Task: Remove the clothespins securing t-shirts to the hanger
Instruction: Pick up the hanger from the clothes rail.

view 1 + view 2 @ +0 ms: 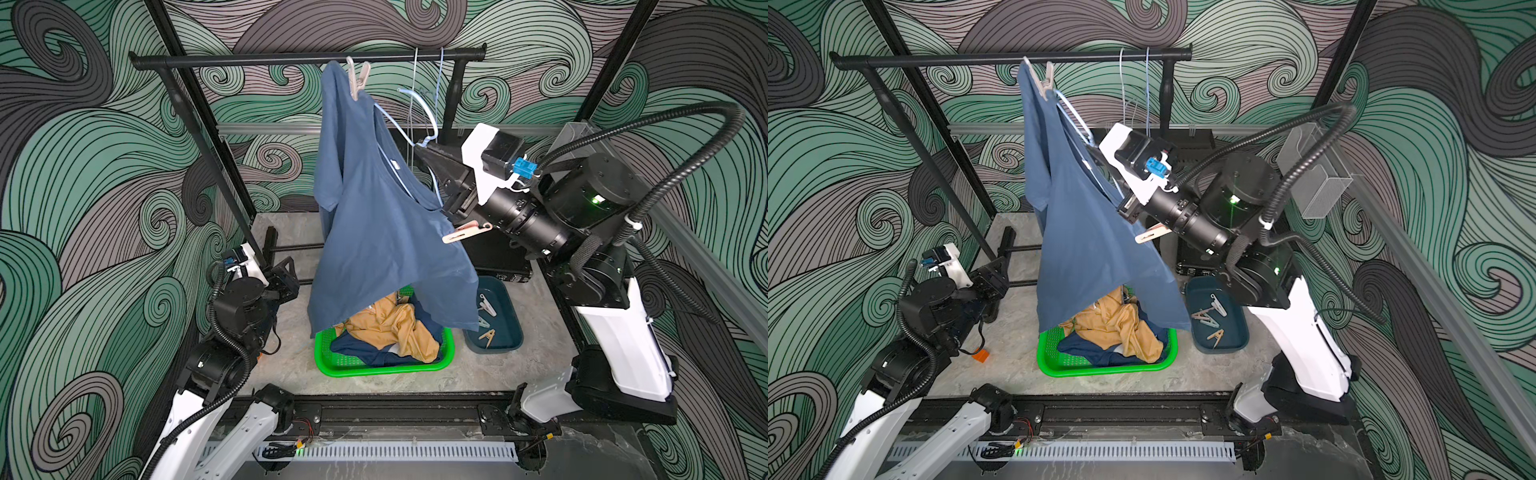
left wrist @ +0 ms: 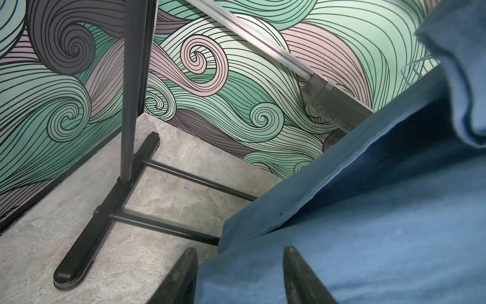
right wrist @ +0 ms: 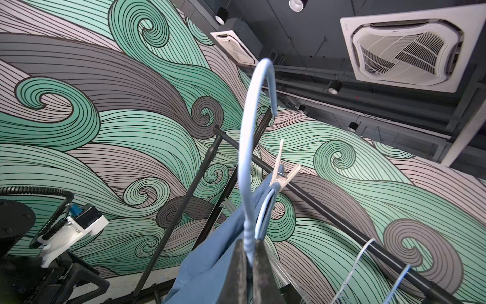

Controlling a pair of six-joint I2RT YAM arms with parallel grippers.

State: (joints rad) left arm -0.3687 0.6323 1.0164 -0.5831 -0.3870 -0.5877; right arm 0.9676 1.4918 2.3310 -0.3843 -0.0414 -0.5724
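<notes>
One blue t-shirt point(image 1: 374, 232), soft matte knit, hangs on one pale blue coated wire hanger point(image 3: 242, 158) at scene centre. Two plastic clothespins are clipped to it:
- The far clothespin point(image 1: 358, 81), pale pink, sits on the raised shoulder near the black tube rail point(image 1: 249, 61).
- The right clothespin point(image 1: 465, 232), pink-tan, sits on the lower shoulder.

The right gripper point(image 3: 249, 243) is clamped on the hanger's neck below the hook. The left gripper point(image 2: 240, 265) has its jaws apart beside the shirt's left hem; whether they touch the fabric cannot be told.

The green mesh basket point(image 1: 374, 370), near centre, holds two crumpled shirts: one mustard t-shirt point(image 1: 395, 328) and one navy t-shirt point(image 1: 361, 351). The dark teal tray point(image 1: 505, 307), to the right of the basket, holds at least three loose clothespins point(image 1: 485, 307). Two bare wire hangers point(image 1: 415, 83) hang on the rail.
</notes>
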